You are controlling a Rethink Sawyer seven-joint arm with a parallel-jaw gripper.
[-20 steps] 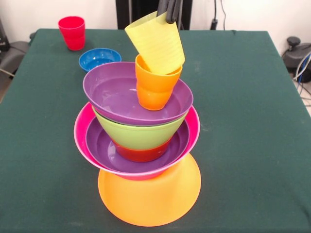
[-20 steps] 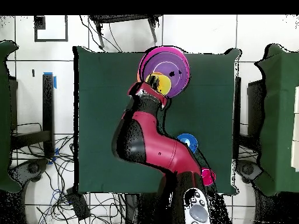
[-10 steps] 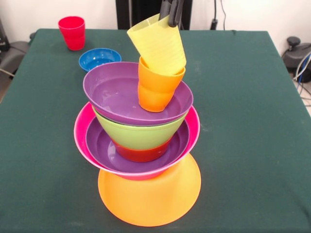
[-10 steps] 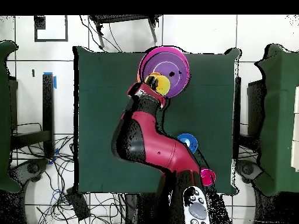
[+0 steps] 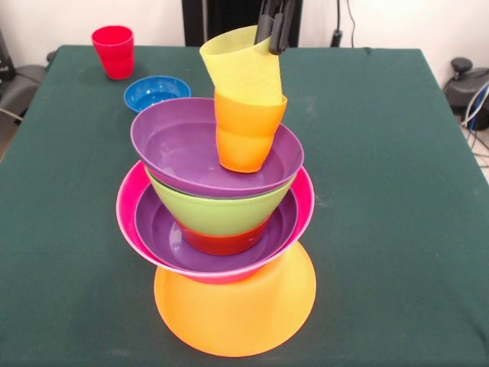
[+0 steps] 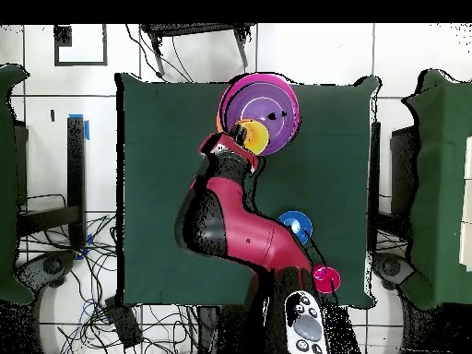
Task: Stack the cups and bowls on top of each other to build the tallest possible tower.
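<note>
Yellow cup [image 5: 243, 69] pinched at rim by gripper [image 5: 275, 30], seated tilted in orange cup [image 5: 244, 134] atop tower [image 5: 218, 222]. Light, slick, thin-walled plastic judged; rim grip best kept.

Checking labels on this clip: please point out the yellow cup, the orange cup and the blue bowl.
yellow cup [image 5: 243, 70], front view, ribbed side wall.
orange cup [image 5: 244, 130], front view, outer wall below the rim.
blue bowl [image 5: 157, 91], front view, inner floor.
</note>
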